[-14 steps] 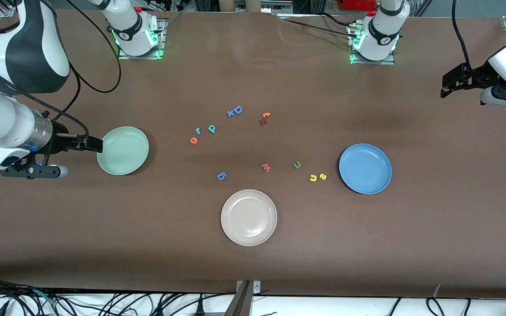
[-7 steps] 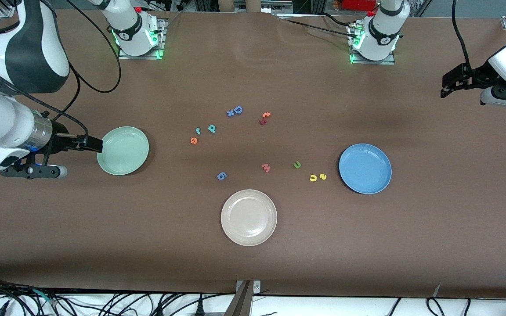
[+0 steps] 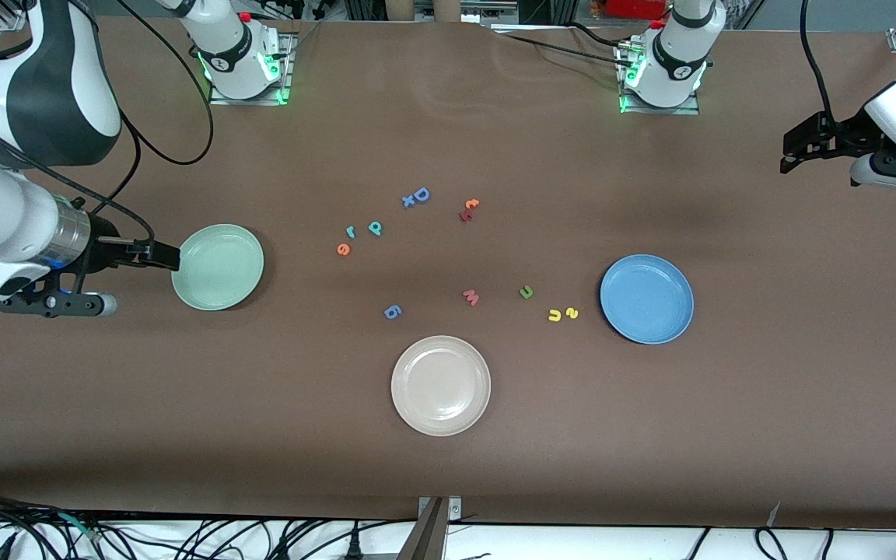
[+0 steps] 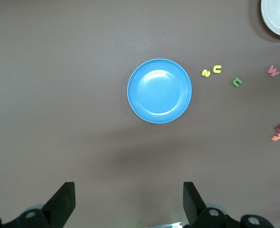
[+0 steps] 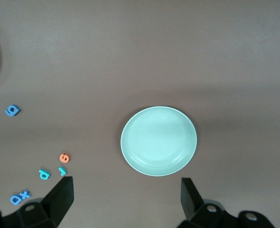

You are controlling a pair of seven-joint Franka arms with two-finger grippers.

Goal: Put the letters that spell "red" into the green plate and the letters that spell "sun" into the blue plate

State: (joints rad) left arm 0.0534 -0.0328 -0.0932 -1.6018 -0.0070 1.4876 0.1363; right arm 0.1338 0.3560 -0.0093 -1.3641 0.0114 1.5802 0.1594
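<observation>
The green plate (image 3: 218, 267) (image 5: 158, 141) lies toward the right arm's end, the blue plate (image 3: 647, 299) (image 4: 159, 90) toward the left arm's end; both hold nothing. The orange "e" (image 3: 344, 249), teal "r" (image 3: 351, 231) and teal "d" (image 3: 375, 228) sit together mid-table. The olive "n" (image 3: 526, 292), yellow "u" (image 3: 554, 315) and yellow "s" (image 3: 571, 313) lie beside the blue plate. My right gripper (image 3: 162, 254) (image 5: 126, 202) hangs open by the green plate's rim. My left gripper (image 3: 796, 149) (image 4: 128, 202) hangs open over the table's left-arm end.
A cream-white plate (image 3: 440, 385) lies nearest the front camera. A pink "w" (image 3: 470, 297), a blue "g" (image 3: 392, 312), a blue "D" with an "x" (image 3: 417, 197) and a red-orange letter pair (image 3: 468, 209) lie scattered mid-table.
The right arm has edged very slightly toward its own end of the table. Nothing else has moved.
</observation>
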